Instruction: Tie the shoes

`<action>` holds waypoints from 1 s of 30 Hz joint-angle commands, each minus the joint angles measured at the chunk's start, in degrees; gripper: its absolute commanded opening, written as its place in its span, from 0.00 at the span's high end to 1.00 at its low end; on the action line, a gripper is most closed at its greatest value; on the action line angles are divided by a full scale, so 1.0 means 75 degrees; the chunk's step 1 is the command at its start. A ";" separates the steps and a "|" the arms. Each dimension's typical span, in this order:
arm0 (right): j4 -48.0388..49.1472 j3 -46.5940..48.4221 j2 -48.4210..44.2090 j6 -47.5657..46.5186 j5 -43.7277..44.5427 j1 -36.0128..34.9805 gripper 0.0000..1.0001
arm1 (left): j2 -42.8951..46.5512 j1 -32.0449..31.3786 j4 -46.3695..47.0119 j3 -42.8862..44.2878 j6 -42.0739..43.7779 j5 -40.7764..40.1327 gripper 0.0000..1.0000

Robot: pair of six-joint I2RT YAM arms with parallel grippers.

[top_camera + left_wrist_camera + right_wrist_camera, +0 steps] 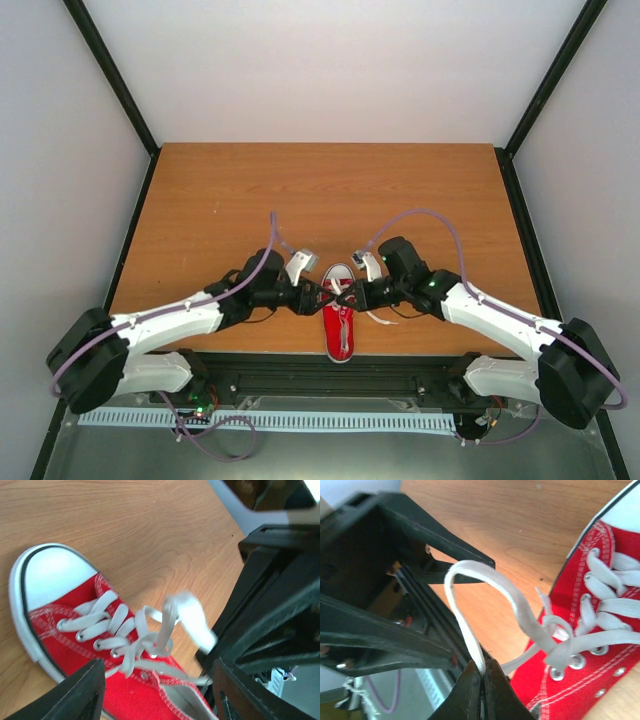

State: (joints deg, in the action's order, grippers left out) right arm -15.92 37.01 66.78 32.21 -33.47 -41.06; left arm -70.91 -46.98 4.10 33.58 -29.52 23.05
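Observation:
The red sneaker (340,328) lies at the table's near edge, its white toe cap (338,272) pointing away from the arms. In the left wrist view the shoe (125,695) and its white laces (107,625) lie between my open fingers (75,695), with a blurred lace loop (187,617) raised beside them. My left gripper (318,297) is open over the shoe's left side and holds nothing. My right gripper (481,667) is shut on a white lace loop (485,577) that arches up from the eyelets. The right gripper (352,295) meets the left one over the laces.
The wooden table (250,200) stretches away behind the shoe. A black rail (330,378) runs along the near edge below the heel. White walls close in the sides and back. The left gripper's black body (380,580) fills the left of the right wrist view.

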 commanded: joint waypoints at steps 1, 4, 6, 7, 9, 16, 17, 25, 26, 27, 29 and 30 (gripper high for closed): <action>0.0208 0.0352 0.0012 0.0844 -0.1035 0.0248 0.97 | 0.0862 -0.0126 0.1018 -0.0759 0.0296 -0.0672 0.38; 0.0325 0.0405 0.0054 0.1147 -0.1404 0.0492 0.97 | 0.1096 -0.0641 0.1226 -0.0962 0.0513 -0.1173 0.39; 0.0400 0.0450 0.0060 0.1316 -0.1543 0.0579 0.97 | 0.1154 -0.0827 0.1553 -0.1122 0.0613 -0.1350 0.40; 0.0419 0.0480 0.0054 0.1370 -0.1563 0.0595 0.97 | 0.1135 -0.0865 0.1699 -0.1181 0.0664 -0.1399 0.40; 0.0413 0.0533 0.0049 0.1467 -0.1560 0.0610 0.97 | 0.1007 -0.0904 0.1911 -0.1210 0.0778 -0.1388 0.40; 0.0496 0.0509 0.0048 0.1599 -0.1574 0.0663 0.97 | 0.0229 -0.1040 0.2391 -0.0905 0.1058 -0.1272 0.42; 0.0519 0.0485 0.0043 0.1625 -0.1572 0.0669 0.97 | 0.0144 -0.1041 0.2454 -0.0860 0.1080 -0.1285 0.42; 0.0640 0.0315 0.0025 0.1730 -0.1456 0.0702 0.97 | -0.0172 -0.1072 0.3074 -0.0758 0.0843 -0.1420 0.58; 0.0665 0.0290 0.0025 0.1743 -0.1455 0.0715 0.97 | -0.0191 -0.1072 0.3110 -0.0762 0.0813 -0.1435 0.61; 0.0685 0.0259 0.0025 0.1756 -0.1455 0.0730 0.97 | -0.0216 -0.1072 0.3126 -0.0753 0.0789 -0.1436 0.64; 0.0704 0.0214 0.0022 0.1760 -0.1439 0.0760 0.97 | -0.0224 -0.1071 0.3170 -0.0769 0.0725 -0.1453 0.73; 0.0690 0.0201 0.0016 0.1757 -0.1423 0.0782 0.97 | -0.0208 -0.1072 0.3179 -0.0790 0.0679 -0.1457 0.83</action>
State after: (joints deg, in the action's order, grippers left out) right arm -11.70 39.57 66.83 44.49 -44.16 -35.88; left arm -72.25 -54.43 23.68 25.78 -23.94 13.08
